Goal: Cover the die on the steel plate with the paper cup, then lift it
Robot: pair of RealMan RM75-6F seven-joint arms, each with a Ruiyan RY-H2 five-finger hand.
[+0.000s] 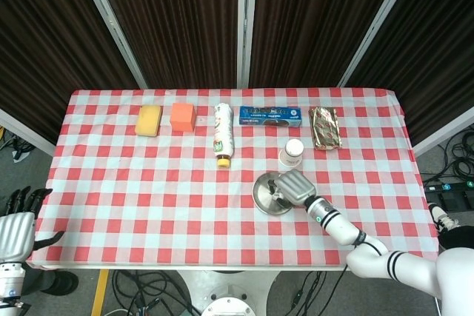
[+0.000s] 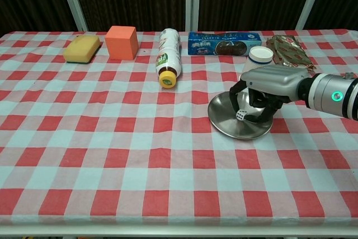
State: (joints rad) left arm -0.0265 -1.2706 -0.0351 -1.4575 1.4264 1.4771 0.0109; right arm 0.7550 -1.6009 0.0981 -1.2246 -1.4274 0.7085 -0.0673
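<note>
My right hand (image 2: 263,89) hovers over the steel plate (image 2: 222,122), fingers curled down and pinching a small white die (image 2: 239,116) low over the plate's middle. Whether the die touches the plate I cannot tell. The head view has the same hand (image 1: 293,186) covering the right half of the plate (image 1: 262,195), and the die is hidden there. An upside-down white paper cup (image 2: 259,56) stands just behind the hand, partly hidden by it; from above the cup (image 1: 293,151) is apart from the plate. My left hand (image 1: 18,224) hangs off the table's left front corner, fingers apart, holding nothing.
Along the back of the checked table lie a yellow sponge (image 2: 81,47), an orange block (image 2: 122,42), a bottle on its side (image 2: 168,57), a blue biscuit box (image 2: 224,43) and a foil packet (image 2: 288,46).
</note>
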